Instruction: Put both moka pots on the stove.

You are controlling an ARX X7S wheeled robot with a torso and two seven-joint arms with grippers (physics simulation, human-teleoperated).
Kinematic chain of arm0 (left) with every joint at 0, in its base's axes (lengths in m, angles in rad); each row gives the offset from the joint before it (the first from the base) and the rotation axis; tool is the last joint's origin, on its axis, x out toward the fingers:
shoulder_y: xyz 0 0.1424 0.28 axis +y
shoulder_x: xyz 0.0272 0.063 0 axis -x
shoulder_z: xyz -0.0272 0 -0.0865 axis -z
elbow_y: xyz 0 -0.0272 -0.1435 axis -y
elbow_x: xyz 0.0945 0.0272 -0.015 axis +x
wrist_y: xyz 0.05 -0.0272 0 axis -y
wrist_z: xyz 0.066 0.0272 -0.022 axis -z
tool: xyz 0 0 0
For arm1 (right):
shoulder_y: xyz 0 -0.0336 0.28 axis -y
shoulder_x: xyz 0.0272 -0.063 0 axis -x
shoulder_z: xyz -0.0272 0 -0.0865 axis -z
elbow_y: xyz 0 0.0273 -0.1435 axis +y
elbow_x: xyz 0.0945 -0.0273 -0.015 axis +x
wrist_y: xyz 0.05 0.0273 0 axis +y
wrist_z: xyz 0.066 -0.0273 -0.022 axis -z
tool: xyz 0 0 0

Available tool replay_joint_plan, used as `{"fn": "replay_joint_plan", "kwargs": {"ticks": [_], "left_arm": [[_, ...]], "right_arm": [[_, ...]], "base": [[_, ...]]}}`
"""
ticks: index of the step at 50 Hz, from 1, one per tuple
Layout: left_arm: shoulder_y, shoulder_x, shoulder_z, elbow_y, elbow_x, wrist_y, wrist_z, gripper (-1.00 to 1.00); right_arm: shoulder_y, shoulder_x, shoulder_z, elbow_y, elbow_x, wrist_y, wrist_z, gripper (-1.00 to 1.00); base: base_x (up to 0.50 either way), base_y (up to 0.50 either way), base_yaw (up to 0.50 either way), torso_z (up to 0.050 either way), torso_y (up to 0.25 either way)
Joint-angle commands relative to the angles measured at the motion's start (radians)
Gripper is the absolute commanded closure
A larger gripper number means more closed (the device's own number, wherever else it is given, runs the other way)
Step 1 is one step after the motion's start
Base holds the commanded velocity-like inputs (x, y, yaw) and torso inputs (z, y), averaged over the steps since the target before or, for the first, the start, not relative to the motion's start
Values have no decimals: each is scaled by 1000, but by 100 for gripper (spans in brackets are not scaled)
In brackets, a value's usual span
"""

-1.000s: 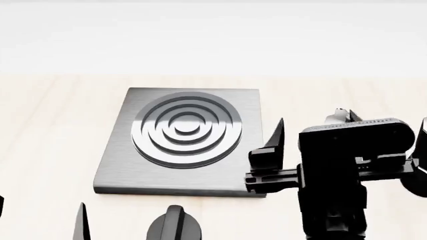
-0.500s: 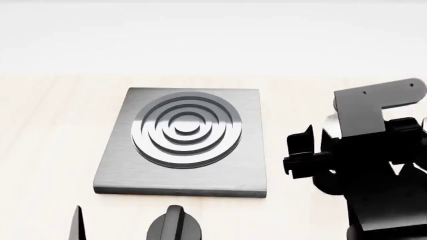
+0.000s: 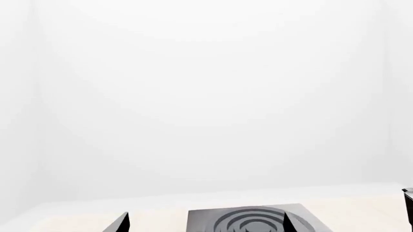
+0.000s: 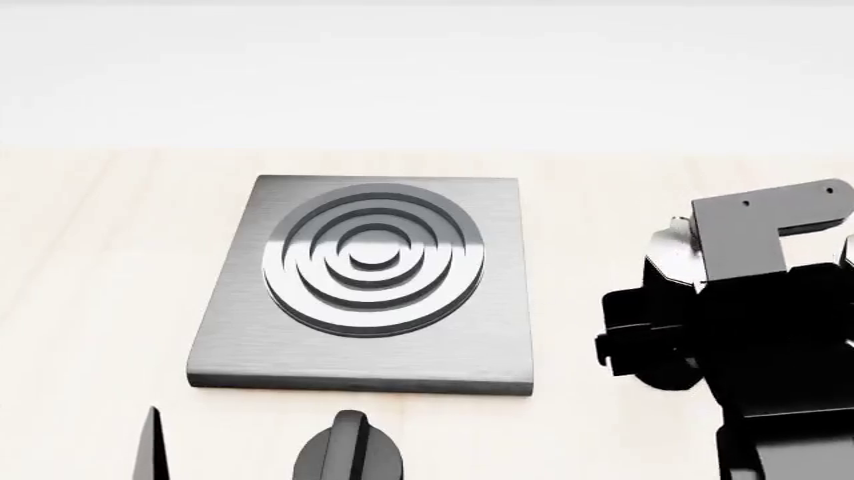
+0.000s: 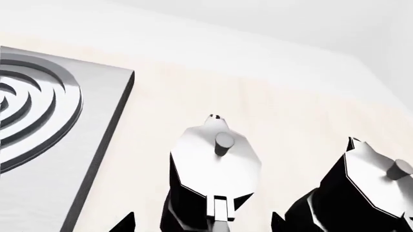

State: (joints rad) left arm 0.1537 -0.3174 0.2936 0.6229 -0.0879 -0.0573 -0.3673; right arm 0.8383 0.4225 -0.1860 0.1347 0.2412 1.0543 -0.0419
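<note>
The stove (image 4: pixel 360 280) lies flat on the wooden table, its ringed burner bare. It also shows in the right wrist view (image 5: pixel 45 140) and the left wrist view (image 3: pixel 252 220). Two moka pots stand to its right: one (image 5: pixel 216 154) lies between my right gripper's (image 5: pixel 203 223) spread fingertips (image 5: pixel 125 223), the other (image 5: pixel 380 179) stands beside it. In the head view my right arm (image 4: pixel 727 340) hides both pots except a bit of silvery lid (image 4: pixel 671 255). My right gripper is open, fingers either side of the nearer pot, not touching it. My left gripper (image 3: pixel 204 224) is open and empty, short of the stove.
A short round black knob with a ridge (image 4: pixel 350 450) sits in front of the stove's near edge. One left fingertip (image 4: pixel 150 445) shows at the lower left. A white wall stands behind the table. Bare wood lies left of the stove.
My right arm has swung to the right and turned down over the moka pots; its fingers no longer show in the head view. The left arm has barely moved.
</note>
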Motion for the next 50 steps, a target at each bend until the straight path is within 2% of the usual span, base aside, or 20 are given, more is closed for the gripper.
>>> {"fn": "replay_joint_plan", "kwargs": {"ticks": [1,50], "left_arm": [[2,-9,-1,7,-8,-4,-5,-100],[-46,-21,14,-19,-32,-26,-8,-100]], "right_arm": [[12,4,-5,94,-3,-51,-19,-100],[-50,-9,15,252,9,-219,-46,-100]], "base": [[0,0,0,0,0],[0,0,0,0,0]]}}
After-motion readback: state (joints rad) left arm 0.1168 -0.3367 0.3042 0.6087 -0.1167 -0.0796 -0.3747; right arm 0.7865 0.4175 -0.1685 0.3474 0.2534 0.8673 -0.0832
